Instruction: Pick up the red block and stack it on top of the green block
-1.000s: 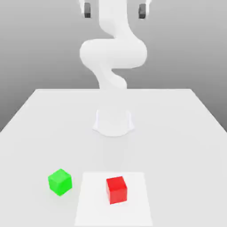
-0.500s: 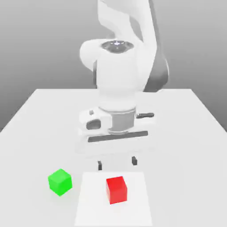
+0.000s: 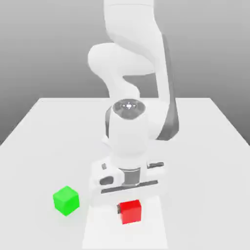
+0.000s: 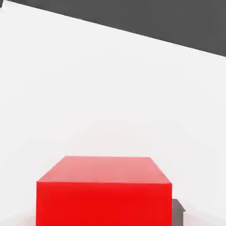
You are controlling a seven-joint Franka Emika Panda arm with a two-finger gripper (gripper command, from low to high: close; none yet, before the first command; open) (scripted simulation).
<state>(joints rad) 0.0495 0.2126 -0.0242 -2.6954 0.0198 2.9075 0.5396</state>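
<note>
The arm (image 3: 139,97), upright with its hand out of reach a second ago, now folds forward and down. Its hand (image 3: 128,178), half a second ago above the tabletop behind the red block (image 3: 131,211), now sits low over it, hiding the block's top edge.

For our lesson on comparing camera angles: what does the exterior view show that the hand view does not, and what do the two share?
Exterior view alone: the green block on the white table, apart from the red block and toward that view's left, and the white arm reaching down over the red block. Hand view alone: the red block's top face close up, with a dark fingertip beside it. Both share the red block and the table.
</note>
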